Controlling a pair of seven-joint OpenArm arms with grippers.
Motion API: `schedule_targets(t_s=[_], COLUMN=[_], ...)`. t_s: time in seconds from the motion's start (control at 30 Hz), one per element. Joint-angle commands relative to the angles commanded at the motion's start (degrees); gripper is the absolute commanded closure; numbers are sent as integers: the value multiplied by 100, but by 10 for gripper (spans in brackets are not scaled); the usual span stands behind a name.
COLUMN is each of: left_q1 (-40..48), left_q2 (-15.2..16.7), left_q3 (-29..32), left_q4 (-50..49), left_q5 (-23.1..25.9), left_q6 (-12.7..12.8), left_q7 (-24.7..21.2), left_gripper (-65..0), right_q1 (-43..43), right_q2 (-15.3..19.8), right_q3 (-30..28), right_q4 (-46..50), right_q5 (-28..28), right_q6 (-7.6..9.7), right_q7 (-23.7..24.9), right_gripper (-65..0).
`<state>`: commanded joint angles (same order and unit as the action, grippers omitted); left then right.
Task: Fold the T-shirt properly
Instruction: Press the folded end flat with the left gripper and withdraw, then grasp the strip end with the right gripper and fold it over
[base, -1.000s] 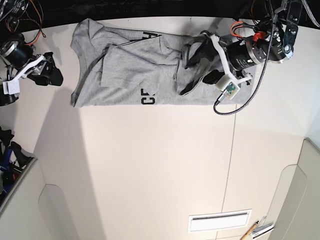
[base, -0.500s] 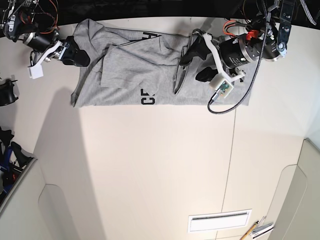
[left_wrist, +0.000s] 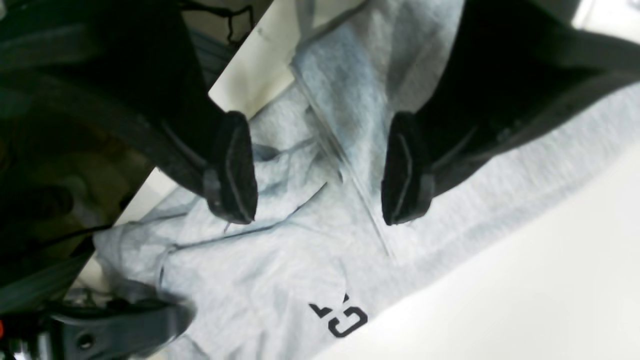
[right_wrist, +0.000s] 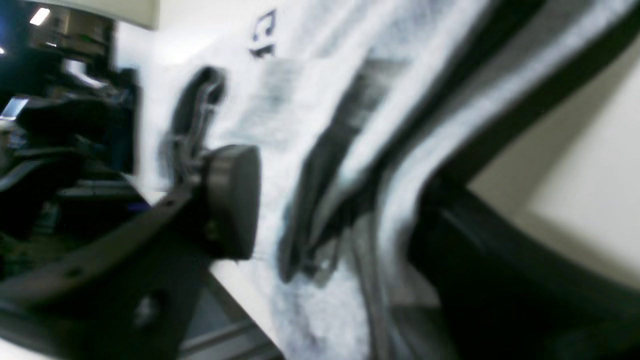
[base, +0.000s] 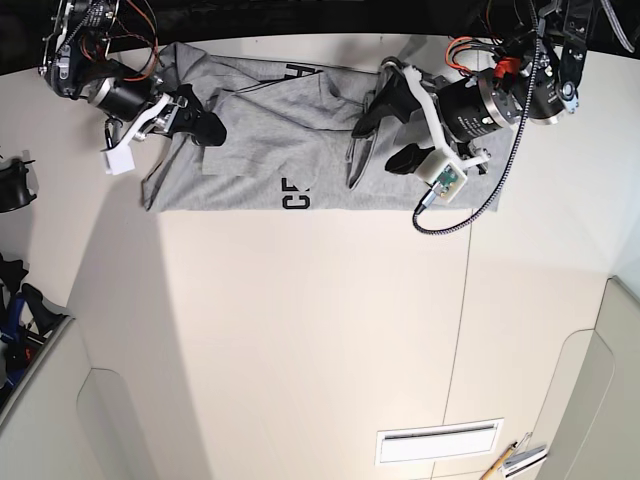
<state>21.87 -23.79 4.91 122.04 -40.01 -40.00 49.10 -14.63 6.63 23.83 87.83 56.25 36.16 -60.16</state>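
Progress looked partial from where I stood, going by the base view: the T-shirt (base: 250, 192) lay across the far part of the worktop (base: 300, 320) as a long strip, seemingly brought in lengthwise already. Its lower edge ran fairly straight, with scraps of lettering (base: 296, 194) showing, but loose folds crossed the middle and the end on that view's left was bunched. Smoothing those, and probably folding the strip shorter into a neat packet, remained. Against the earlier frames, the right end effector (base: 208, 130) had travelled inward from beside the shirt to over its bunched end. The left end effector (base: 381, 143) had shifted a little toward the shirt's middle since the first frame, and hardly at all since the second. The cloth itself kept nearly the same outline.

In the left wrist view, the left end effector's fingers stood spread, grey cloth visible in the gap and nothing pinched. A straight folded edge (left_wrist: 357, 182) ran slantwise below them, with rumpled fabric beyond.

In the right wrist view, the right end effector's fingers were apart as well, on either side of raised folds (right_wrist: 400, 200); they seemed about to gather them, though blur hid whether they touched the cloth.
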Motion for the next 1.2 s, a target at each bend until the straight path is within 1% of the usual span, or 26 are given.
schedule_targets(t_s=[0.03,0.07,0.2,0.27,0.3,0.37,0.5,0.57,0.63,0.7,0.77,0.83,0.93,1.0,1.03,1.1,1.17,1.2], left_q1=[-11,-15,-13,-11,-9,-7,42,92,219,372,437,433,431,417,400,367,350,337], left_q2=[0,0,0,0,0,0,0,-2,2,74,245,466,758,874,898,962,1049,1102], left_q3=[0,-2,-146,-398,-566,-938,-1523,-1646,-1646,-1639,-1637,-1631,-1458,-1237,-1113,-872,-697,-660], left_q4=[4,7,28,28,28,28,24,7,-68,-260,-605,-1038,-1552,-1781,-1871,-1996,-2055,-2057], left_q5=[-4,-4,-2,-4,-4,-52,-481,-511,-540,-610,-603,-608,-603,-599,-599,-516,-378,-339], left_q6=[14,14,28,126,174,189,187,187,189,187,185,181,159,161,161,161,163,163], left_q7=[-2,-9,-42,-42,-42,42,472,601,588,525,514,487,468,446,407,286,249,251], left_gripper=[-421,-421,-421,-421,-421,-421,-421,-421,-421,-421,-421,-421,-421,-421,-421,-421,-421,-421], right_q1=[0,0,7,66,103,177,190,190,190,195,275,387,450,461,459,461,466,470], right_q2=[2,4,48,155,258,520,1134,1453,1740,1917,1926,1871,1639,1368,1222,981,835,807], right_q3=[2,4,48,125,186,358,721,852,918,920,918,863,509,66,-203,-815,-1499,-1871], right_q4=[0,2,31,87,118,227,564,767,984,1266,1644,2009,2516,2804,2933,3093,3115,3115], right_q5=[-17,-35,-33,-35,-37,-72,-103,-186,-227,-223,-214,-31,-42,-223,-358,-629,-1067,-1333], right_q6=[0,2,4,4,4,4,2,-20,-37,-35,-37,-37,-37,-57,-103,-105,-114,-168], right_q7=[9,26,37,33,28,13,-35,-35,-50,-74,-164,-337,-361,-352,-352,-315,-138,-20], right_gripper=[-76,0,0,0,0,0,0,0,0,0,0,0,0,0,0,0,0,0])
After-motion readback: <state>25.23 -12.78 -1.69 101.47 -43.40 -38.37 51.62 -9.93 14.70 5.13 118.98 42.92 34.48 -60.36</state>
